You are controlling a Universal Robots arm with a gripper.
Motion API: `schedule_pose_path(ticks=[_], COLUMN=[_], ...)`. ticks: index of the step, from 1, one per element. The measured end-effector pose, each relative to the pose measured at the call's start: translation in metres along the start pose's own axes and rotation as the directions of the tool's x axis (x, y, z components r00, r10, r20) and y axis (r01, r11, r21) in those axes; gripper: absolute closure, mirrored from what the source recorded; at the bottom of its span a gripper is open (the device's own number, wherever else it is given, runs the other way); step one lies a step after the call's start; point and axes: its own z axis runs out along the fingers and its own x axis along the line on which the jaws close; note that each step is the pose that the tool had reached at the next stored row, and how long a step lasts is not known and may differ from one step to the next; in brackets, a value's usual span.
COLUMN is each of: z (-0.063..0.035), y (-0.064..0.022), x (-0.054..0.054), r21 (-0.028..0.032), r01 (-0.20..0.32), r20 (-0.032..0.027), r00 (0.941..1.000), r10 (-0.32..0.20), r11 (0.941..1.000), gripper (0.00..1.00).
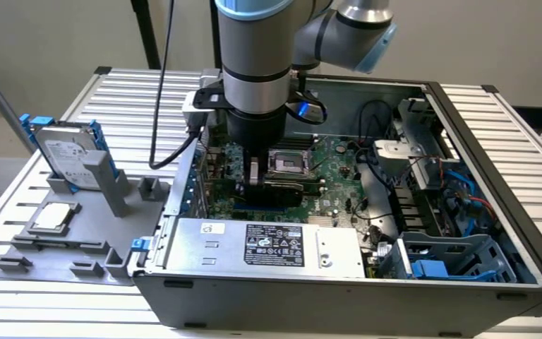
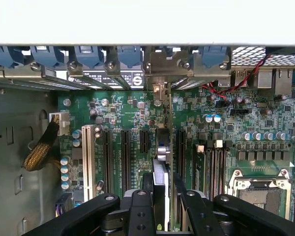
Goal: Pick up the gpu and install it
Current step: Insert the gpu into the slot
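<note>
My gripper (image 1: 257,185) is down inside the open computer case (image 1: 497,141), over the green motherboard (image 1: 332,176). In the wrist view its black fingers (image 2: 140,206) stand on either side of the gpu (image 2: 163,169), a thin card seen edge-on, and the gripper (image 2: 163,199) is shut on it. The card stands upright among the black expansion slots (image 2: 125,157), with its silver end bracket (image 2: 160,66) up against the case's rear wall. In the exterior view the gpu (image 1: 285,189) shows as a dark slab just below the CPU socket (image 1: 290,161). Whether it sits in a slot I cannot tell.
A silver hard drive in a blue frame (image 1: 68,152) and a small square chip (image 1: 54,215) rest on a grey fixture at the exterior view's left. The power supply (image 1: 262,247) fills the case's near side. Cables (image 1: 384,176) and a blue drive cage (image 1: 450,261) crowd the right.
</note>
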Motion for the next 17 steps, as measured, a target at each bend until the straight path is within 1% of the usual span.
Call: schedule_pose_path(ticks=[9, 17], z=[0.0048, 0.0061], y=[0.0001, 0.0001], x=[0.0002, 0.0002], r21=[-0.0003, -0.0001], r01=[0.0, 0.0], r20=[-0.0001, -0.0001], r00=[1.0, 1.0], r10=[0.0, 0.0], r11=[1.0, 1.0], gripper=[0.73, 0.73])
